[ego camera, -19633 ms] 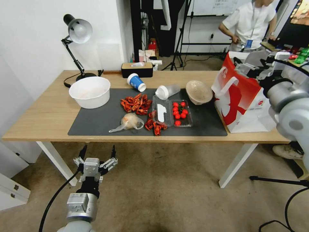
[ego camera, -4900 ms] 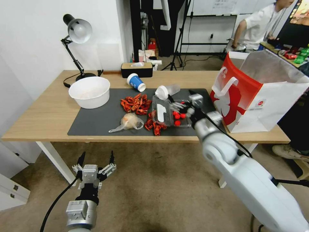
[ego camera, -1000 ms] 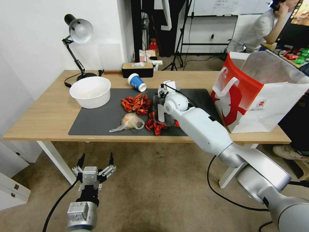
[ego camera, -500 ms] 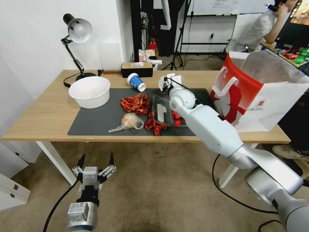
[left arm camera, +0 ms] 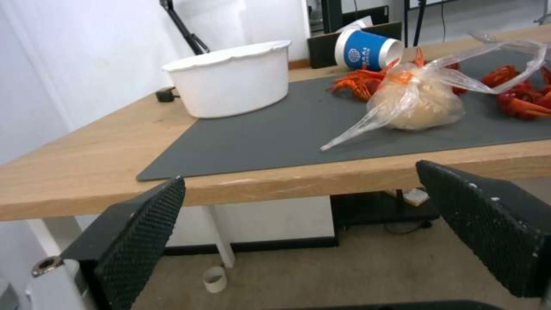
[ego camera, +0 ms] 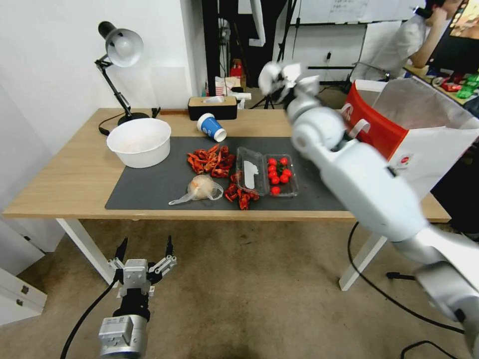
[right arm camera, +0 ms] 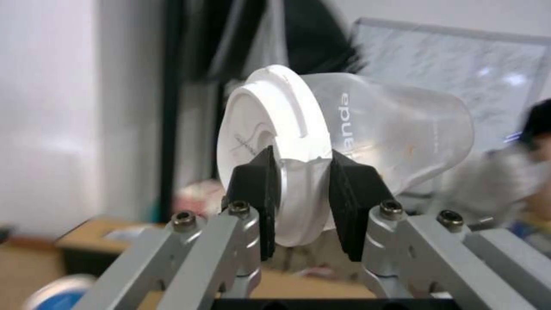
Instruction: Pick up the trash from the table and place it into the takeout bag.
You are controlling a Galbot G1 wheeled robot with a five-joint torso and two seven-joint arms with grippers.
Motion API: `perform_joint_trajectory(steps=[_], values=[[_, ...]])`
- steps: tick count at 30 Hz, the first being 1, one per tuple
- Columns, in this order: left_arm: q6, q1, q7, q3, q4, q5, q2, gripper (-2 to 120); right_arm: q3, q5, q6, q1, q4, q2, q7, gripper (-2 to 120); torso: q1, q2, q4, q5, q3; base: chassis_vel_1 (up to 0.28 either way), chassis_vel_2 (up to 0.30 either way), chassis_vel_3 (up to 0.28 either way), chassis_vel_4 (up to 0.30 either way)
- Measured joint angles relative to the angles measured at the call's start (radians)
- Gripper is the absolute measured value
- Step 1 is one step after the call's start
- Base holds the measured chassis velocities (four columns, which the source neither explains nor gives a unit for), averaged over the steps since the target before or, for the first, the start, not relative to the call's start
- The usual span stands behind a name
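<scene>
My right gripper (ego camera: 282, 80) is raised well above the table (ego camera: 70, 174), shut on the white lid end of a translucent cup (ego camera: 272, 76) lying sideways in its jaws. The wrist view shows the black pads (right arm camera: 261, 189) of that right gripper (right arm camera: 301, 159) pinching the cup's (right arm camera: 379, 125) lid rim. The red-and-white takeout bag (ego camera: 384, 137) stands open just right of it. A blue paper cup (ego camera: 211, 127) (left arm camera: 367, 49) lies just behind the dark mat, and a small clear plastic bag (ego camera: 202, 188) (left arm camera: 419, 97) lies on the mat. My left gripper (ego camera: 143, 252) (left arm camera: 301, 181) hangs open in front of the table's front edge.
A large white bowl (ego camera: 139, 142) (left arm camera: 232, 79) sits at the mat's left. Red crayfish shells (ego camera: 212, 160) and a clear box of tomatoes (ego camera: 279, 172) lie mid-mat. A desk lamp (ego camera: 119, 47) and tissue box (ego camera: 213, 107) stand at the back.
My right arm closed on the lidded cup on the mat, then lifted it up and to the right toward the bag's mouth. The left gripper stayed parked.
</scene>
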Motion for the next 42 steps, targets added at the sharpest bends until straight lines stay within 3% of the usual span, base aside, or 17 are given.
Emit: perform_joint_trajectory(steps=[5,8,10,19,22,24,25,27,36,37,42], values=[[-0.001,0.000,0.000,0.006,0.000,0.005,-0.003,100,0.127,0.052,-0.012,-0.072,0.106,-0.181,0.046,19,0.000,0.000,-0.0011,0.0003,0.000,0.000,0.000,0.000,0.000],[-0.001,0.000,0.000,0.012,0.001,0.010,-0.004,100,0.162,0.074,-0.020,-0.107,0.119,-0.220,0.052,19,0.000,0.000,-0.0011,0.0004,0.000,0.000,0.000,0.000,0.000],[-0.003,-0.001,0.000,0.025,0.007,0.018,-0.006,100,0.243,0.130,-0.030,-0.205,0.144,-0.280,0.053,19,0.000,0.000,-0.0002,0.0003,0.000,0.000,0.000,0.000,0.000],[-0.003,0.000,0.001,0.033,0.008,0.022,-0.002,100,0.386,0.152,-0.030,-0.401,0.208,-0.317,0.066,22,0.000,0.000,-0.0004,0.0000,0.000,0.000,0.000,0.000,0.000],[-0.003,0.002,0.001,0.035,0.008,0.023,-0.002,100,0.392,0.153,-0.029,-0.408,0.212,-0.315,0.071,29,0.000,0.000,-0.0003,0.0000,0.000,0.000,0.000,0.000,0.000],[-0.003,0.006,0.001,0.036,0.005,0.023,-0.002,100,0.397,0.153,-0.029,-0.414,0.216,-0.313,0.076,41,0.000,0.000,-0.0003,-0.0001,0.000,0.000,0.000,0.000,0.000],[-0.003,0.006,0.001,0.036,0.005,0.023,-0.002,100,0.397,0.153,-0.029,-0.414,0.216,-0.313,0.076,41,0.000,0.000,-0.0003,-0.0001,0.000,0.000,0.000,0.000,0.000],[-0.003,0.016,0.001,0.036,-0.002,0.023,-0.001,100,0.400,0.153,-0.028,-0.421,0.216,-0.309,0.078,55,0.000,0.000,-0.0004,-0.0001,0.000,0.000,0.000,0.000,0.000],[-0.007,0.018,0.001,0.035,-0.008,0.019,0.008,100,0.406,0.156,-0.028,-0.434,0.221,-0.319,0.081,82,0.000,0.000,-0.0004,-0.0001,0.000,0.000,0.000,0.000,0.000],[-0.007,0.018,0.001,0.042,-0.008,0.019,0.005,100,0.414,0.159,-0.028,-0.445,0.234,-0.325,0.078,91,0.000,0.000,-0.0006,0.0000,0.000,0.000,0.000,0.000,0.000],[-0.011,0.022,0.001,0.044,-0.011,0.020,0.003,100,0.430,0.162,-0.021,-0.472,0.269,-0.328,0.071,99,0.000,0.000,-0.0005,-0.0001,0.000,0.000,0.000,0.000,0.000]])
